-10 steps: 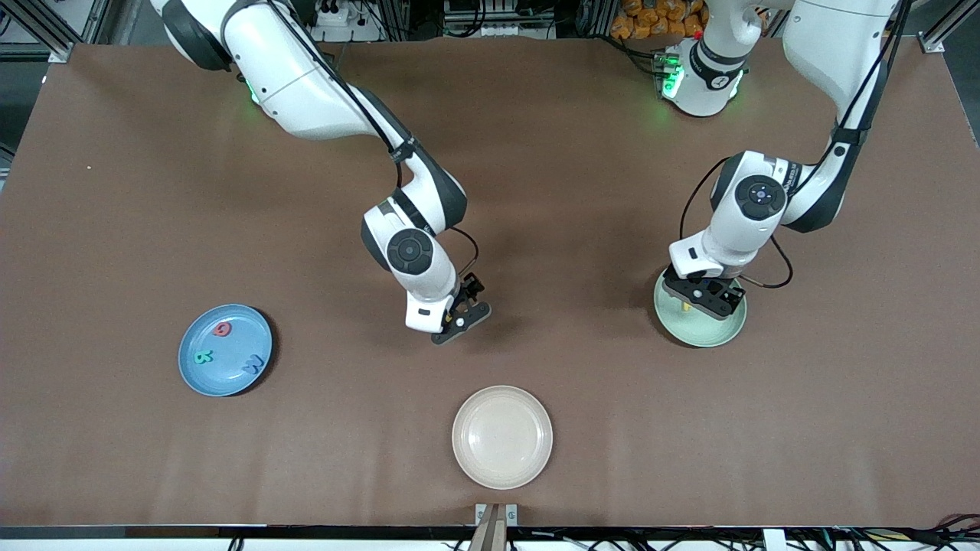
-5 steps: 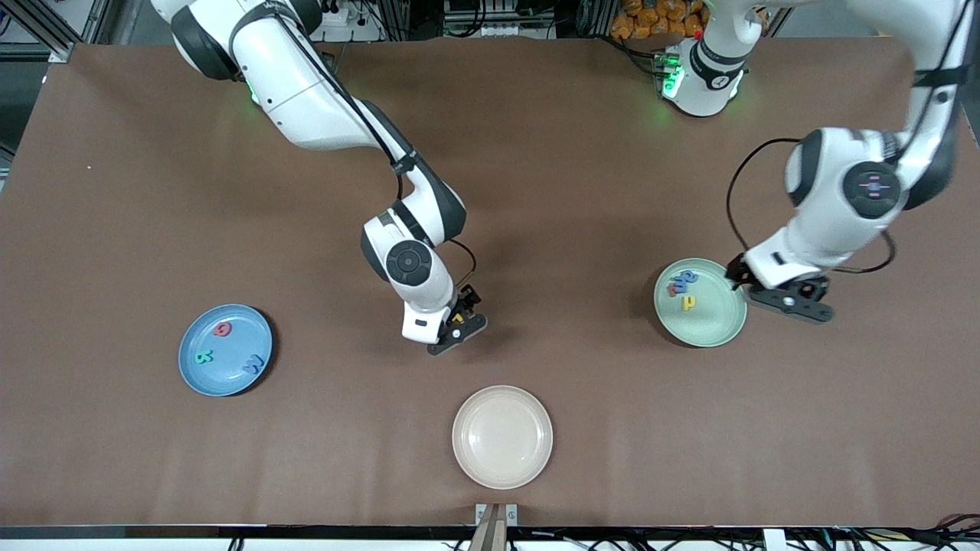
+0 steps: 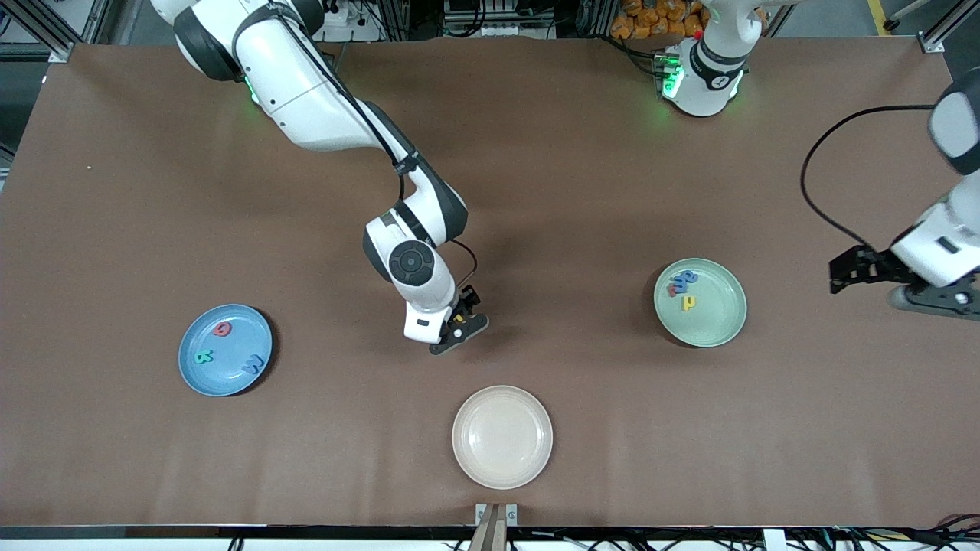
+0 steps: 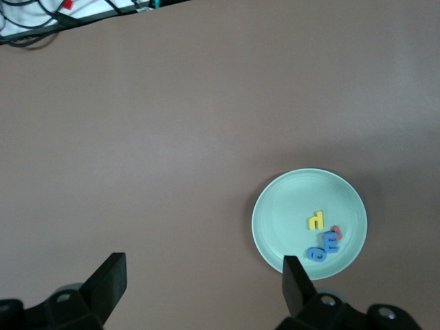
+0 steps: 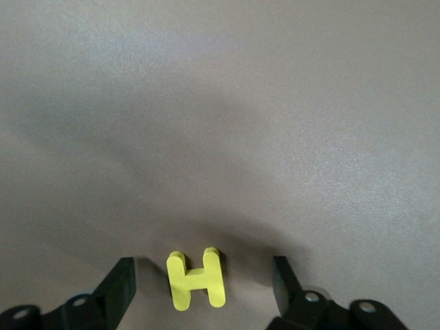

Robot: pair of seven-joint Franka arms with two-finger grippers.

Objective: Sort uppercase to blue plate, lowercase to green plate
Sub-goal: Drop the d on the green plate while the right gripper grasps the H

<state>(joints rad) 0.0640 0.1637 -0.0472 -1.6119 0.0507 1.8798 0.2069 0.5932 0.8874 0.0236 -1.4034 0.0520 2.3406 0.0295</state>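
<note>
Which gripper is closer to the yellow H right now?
Right. The right gripper is down at the table with its open fingers on either side of the yellow H. The left gripper is open, past the green plate, at the left arm's end.

Two glossy white Franka arms, dark grey joint bands and round caps. Black two-finger grippers: right gripper (image 3: 459, 330), left gripper (image 3: 903, 287). Black cables, green base lights.
</note>
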